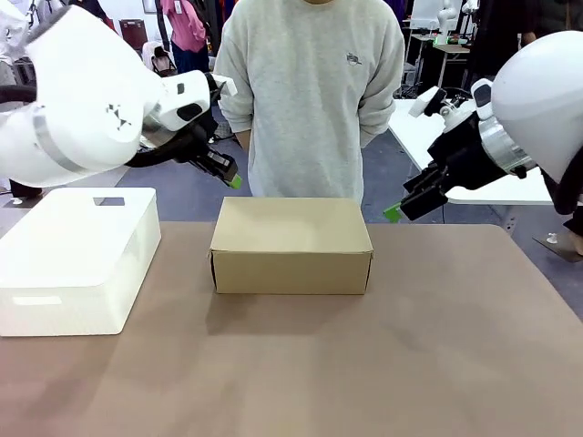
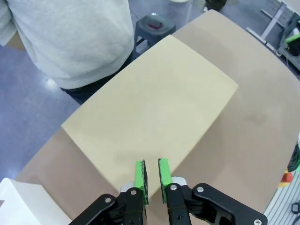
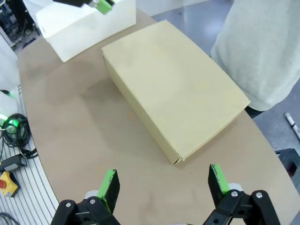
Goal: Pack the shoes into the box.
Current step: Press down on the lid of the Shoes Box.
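A closed brown cardboard box [image 1: 291, 246] sits mid-table in front of a standing person [image 1: 310, 91], lid down, with no shoes to be seen, so we judge them already packed inside. Our left gripper [image 2: 151, 180] hangs above the box's near edge, fingers almost together on nothing. Our right gripper [image 3: 164, 185] hovers off its corner, fingers spread wide and empty, apparently clear of the lid. A white plastic box [image 1: 77, 255] stands apart on the left.

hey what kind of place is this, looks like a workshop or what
Probably a robotics lab or data-collection room. A closed cardboard box and a white plastic box sit on a brown table between two robot arms, a person stands opposite, and more work tables show behind.
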Motion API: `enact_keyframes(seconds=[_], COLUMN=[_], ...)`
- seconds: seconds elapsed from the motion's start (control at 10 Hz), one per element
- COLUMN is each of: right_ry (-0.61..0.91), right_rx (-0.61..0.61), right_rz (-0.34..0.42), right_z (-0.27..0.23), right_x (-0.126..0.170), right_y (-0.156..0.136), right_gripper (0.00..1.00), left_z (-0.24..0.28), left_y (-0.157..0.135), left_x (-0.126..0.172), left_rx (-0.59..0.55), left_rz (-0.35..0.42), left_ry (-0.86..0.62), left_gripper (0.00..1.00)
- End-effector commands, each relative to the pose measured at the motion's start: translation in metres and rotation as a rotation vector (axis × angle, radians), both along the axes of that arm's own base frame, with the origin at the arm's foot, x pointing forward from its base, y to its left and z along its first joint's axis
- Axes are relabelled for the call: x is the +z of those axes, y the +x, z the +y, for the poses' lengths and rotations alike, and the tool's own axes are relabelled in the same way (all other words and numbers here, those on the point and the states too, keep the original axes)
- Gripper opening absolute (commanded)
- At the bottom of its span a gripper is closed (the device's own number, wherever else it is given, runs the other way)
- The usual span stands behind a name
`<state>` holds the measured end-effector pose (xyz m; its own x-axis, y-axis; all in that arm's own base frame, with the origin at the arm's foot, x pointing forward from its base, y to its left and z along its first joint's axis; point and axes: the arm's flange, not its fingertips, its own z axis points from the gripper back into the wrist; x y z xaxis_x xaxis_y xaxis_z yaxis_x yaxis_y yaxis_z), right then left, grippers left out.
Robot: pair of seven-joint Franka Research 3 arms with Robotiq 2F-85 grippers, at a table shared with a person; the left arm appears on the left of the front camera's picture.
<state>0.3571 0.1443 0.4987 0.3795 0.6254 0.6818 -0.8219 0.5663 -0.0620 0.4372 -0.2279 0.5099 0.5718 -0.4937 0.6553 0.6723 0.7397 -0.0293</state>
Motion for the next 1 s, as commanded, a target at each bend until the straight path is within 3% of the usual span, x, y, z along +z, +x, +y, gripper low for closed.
enact_keyframes(seconds=[0.0,0.1,0.6,0.7,0.9], right_ry=[0.011,0.0,0.0,0.0,-0.004], right_rx=[-0.018,0.0,0.0,0.0,-0.03], right_rz=[-0.011,0.0,0.0,0.0,0.003], right_z=[0.0,0.0,0.0,0.0,0.003], right_x=[-0.009,0.0,0.0,0.0,0.007], right_y=[-0.014,0.0,0.0,0.0,-0.005], right_gripper=[1.0,1.0,1.0,1.0,1.0], left_z=[-0.004,-0.003,-0.008,-0.001,-0.005], left_y=[0.012,0.012,0.008,-0.007,-0.013], left_x=[-0.006,-0.006,-0.008,-0.006,-0.009], left_rx=[0.006,-0.022,0.007,-0.006,0.013], left_rz=[0.0,-0.004,0.002,0.027,0.02], left_ry=[-0.015,-0.017,0.007,-0.031,-0.063], left_gripper=[0.19,0.19,0.19,0.0,0.0])
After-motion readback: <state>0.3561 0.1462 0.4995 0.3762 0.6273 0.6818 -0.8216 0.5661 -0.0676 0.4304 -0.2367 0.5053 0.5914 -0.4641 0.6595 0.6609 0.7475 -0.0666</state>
